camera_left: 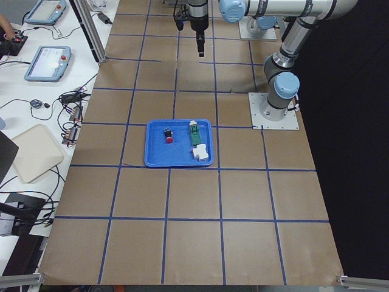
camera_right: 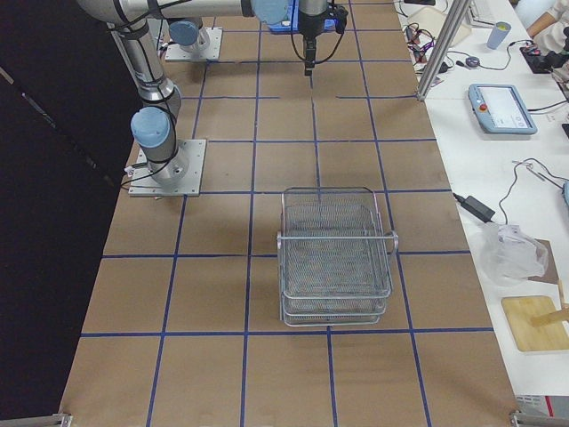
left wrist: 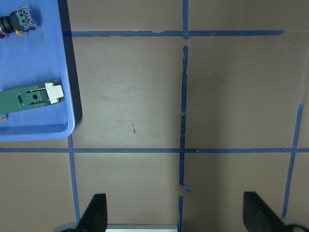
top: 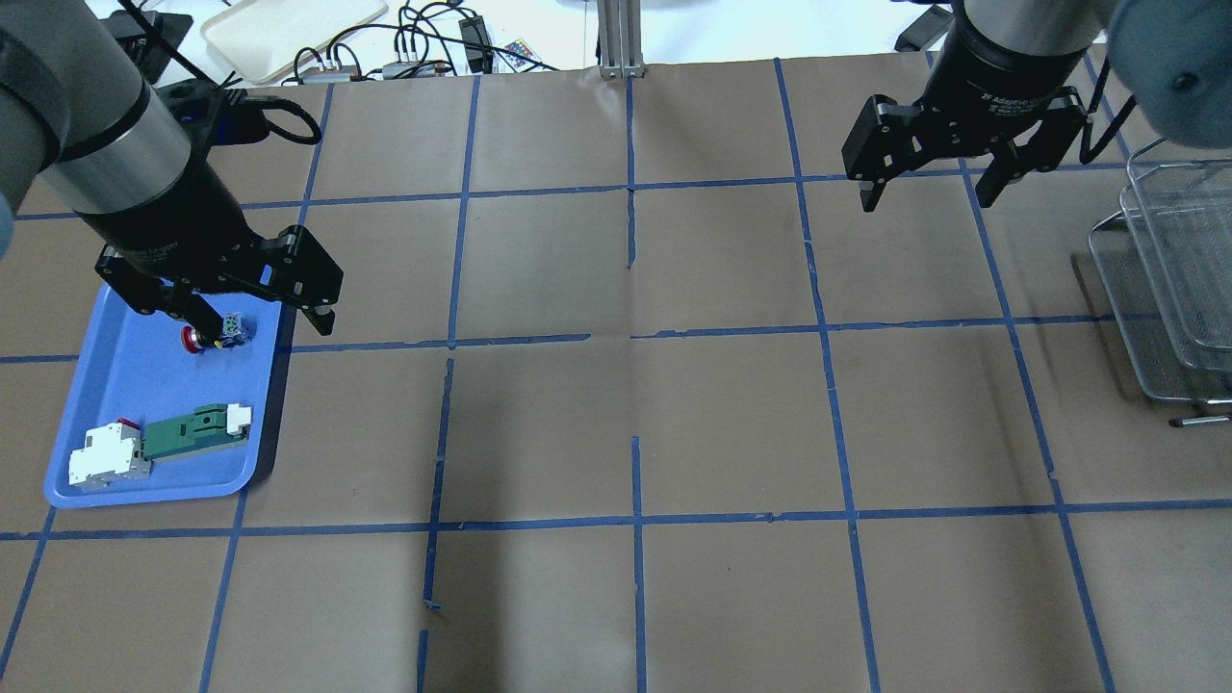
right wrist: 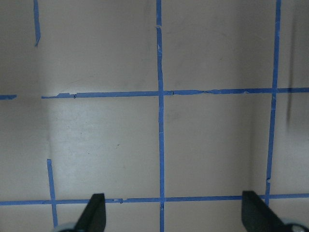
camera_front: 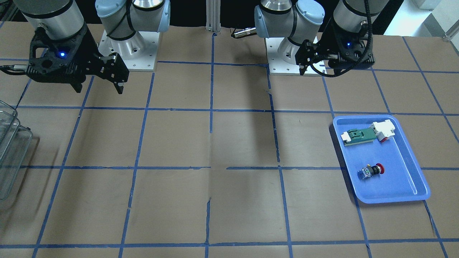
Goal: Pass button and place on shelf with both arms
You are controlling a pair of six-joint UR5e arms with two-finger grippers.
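Note:
The button [top: 217, 334], red cap with a black collar and a blue-grey block, lies on its side in the blue tray [top: 144, 491]. It also shows in the front view [camera_front: 371, 171] and the left wrist view [left wrist: 18, 20]. My left gripper [top: 262, 322] hangs open and empty high above the bare table beside the tray, and it also shows in the front view [camera_front: 319, 70]. My right gripper [top: 926, 202] is open and empty, high over the table. The shelf [camera_right: 336, 258] is a silver wire-mesh tiered rack at the table's right end [top: 1169, 279].
A green-and-white flat module [top: 192, 433] with a white-red end block lies in the same tray, closer to the robot than the button. Brown paper with blue tape lines covers the table [top: 635, 423]. The arm bases [camera_front: 129, 46] stand on the table's robot side.

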